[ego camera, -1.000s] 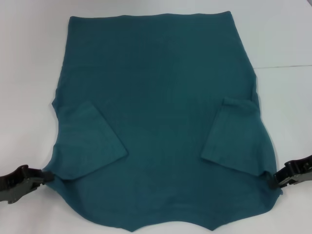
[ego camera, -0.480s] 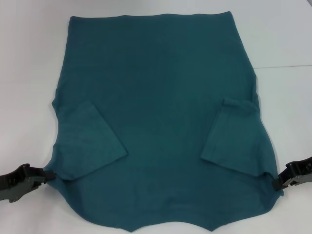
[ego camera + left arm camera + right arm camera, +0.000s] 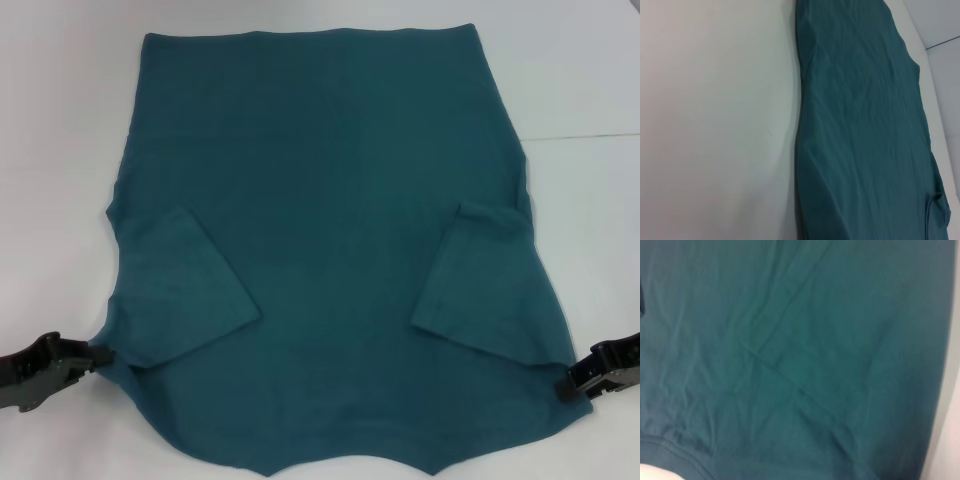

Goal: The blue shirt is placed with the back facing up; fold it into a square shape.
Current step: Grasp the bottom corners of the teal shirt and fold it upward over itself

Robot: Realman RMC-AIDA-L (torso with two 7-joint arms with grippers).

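White table [image 3: 60,120] carries your blue shirt [image 3: 330,180], spread flat with both sleeves folded inward. Your left gripper [image 3: 95,358] meets its left edge, your right gripper [image 3: 567,387] its right edge; the left one holds the cloth, the right one's grip can't be told.
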